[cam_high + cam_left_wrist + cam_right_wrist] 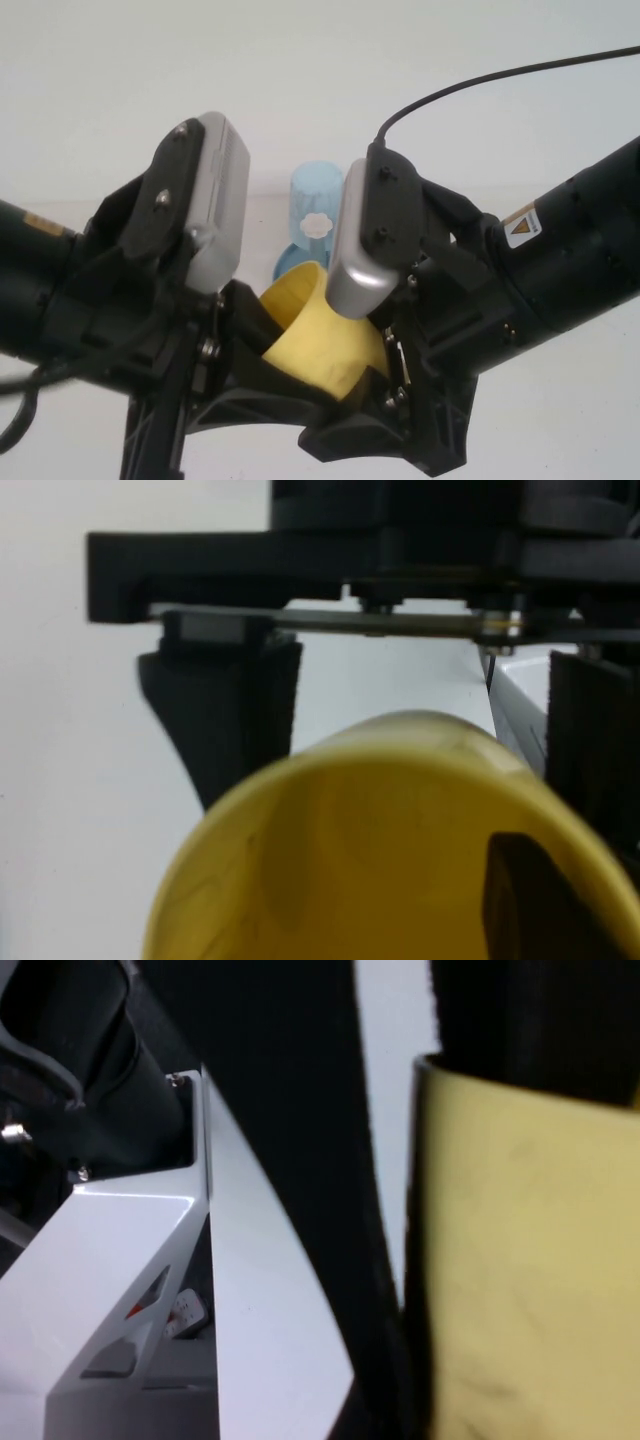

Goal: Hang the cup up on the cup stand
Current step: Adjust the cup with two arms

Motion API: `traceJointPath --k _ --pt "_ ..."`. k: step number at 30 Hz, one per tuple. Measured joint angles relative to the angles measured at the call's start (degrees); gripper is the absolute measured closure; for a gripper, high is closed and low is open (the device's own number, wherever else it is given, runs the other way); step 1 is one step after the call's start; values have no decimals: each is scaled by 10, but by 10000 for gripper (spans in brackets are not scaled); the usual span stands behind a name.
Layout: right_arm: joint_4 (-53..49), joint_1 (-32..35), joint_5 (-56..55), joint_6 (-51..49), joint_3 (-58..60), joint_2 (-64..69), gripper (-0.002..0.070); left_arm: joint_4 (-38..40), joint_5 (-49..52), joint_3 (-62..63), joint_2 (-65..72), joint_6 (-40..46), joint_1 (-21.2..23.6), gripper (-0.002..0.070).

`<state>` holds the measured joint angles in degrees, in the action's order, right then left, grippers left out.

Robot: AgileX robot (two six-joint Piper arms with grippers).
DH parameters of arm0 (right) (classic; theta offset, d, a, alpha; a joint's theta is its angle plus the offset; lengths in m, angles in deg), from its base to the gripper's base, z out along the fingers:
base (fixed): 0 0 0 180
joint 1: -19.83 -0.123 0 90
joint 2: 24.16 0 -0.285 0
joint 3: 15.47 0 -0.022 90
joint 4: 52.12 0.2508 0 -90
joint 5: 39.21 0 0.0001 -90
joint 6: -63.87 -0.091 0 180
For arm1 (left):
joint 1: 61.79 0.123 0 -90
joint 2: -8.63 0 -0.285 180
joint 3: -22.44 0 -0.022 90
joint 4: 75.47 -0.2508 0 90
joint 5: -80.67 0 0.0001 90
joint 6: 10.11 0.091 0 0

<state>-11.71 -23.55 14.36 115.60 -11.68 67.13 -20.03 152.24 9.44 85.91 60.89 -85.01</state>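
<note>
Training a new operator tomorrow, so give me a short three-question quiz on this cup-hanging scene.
1. True or false: the small yellow plastic cup already hangs on the blue pegged cup stand.
2. Which sits on the stand? A: the light blue plastic cup. B: the yellow cup.
3. Fill in: the left gripper and the right gripper, its jaws shut on the cup, meet in front of the stand at the ___ cup.
Key: 1 false; 2 A; 3 yellow.

Both arms meet low in the frame's centre. The left gripper (262,352) and the right gripper (375,365) each have fingers against the yellow cup (318,338).
</note>
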Motion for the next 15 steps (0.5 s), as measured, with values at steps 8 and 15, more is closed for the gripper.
traceJointPath --k 8,15 --pt "-1 0 -4 20 0 1 111 -13 7 0 -1 -7 -1 675" --pt "-19 0 7 -9 -6 1 80 -27 7 0 -1 -15 -1 648"
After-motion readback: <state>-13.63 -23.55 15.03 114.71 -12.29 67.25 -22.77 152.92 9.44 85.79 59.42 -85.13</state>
